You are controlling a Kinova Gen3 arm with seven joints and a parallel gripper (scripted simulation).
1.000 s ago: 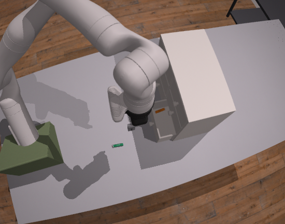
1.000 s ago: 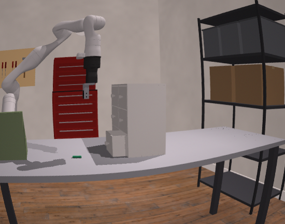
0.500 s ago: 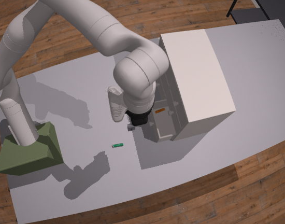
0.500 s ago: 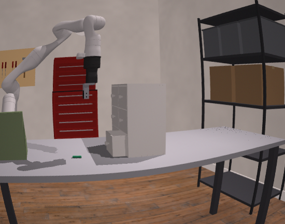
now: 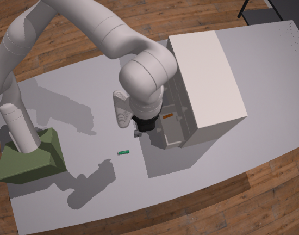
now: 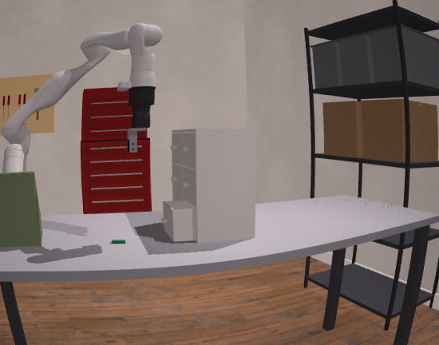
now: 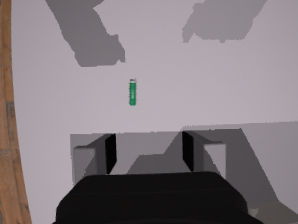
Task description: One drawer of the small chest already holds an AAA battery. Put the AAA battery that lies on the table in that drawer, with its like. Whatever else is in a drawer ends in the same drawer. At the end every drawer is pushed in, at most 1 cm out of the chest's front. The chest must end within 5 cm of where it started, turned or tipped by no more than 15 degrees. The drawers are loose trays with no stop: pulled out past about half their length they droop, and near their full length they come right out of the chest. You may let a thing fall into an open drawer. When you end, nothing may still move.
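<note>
A green AAA battery lies on the grey table, left of the chest; it also shows in the exterior view and in the wrist view. The white chest stands upright. Its lowest drawer is pulled out toward the battery and holds a small orange object. The other drawers sit pushed in. My gripper hangs high above the table, level with the chest's top, pointing down near the open drawer's front. Its fingers are open and empty.
The arm's green base block stands at the table's left end. A red tool cabinet stands behind the table, and a black shelf rack with boxes stands to the right. The table's front edge runs well away from the battery.
</note>
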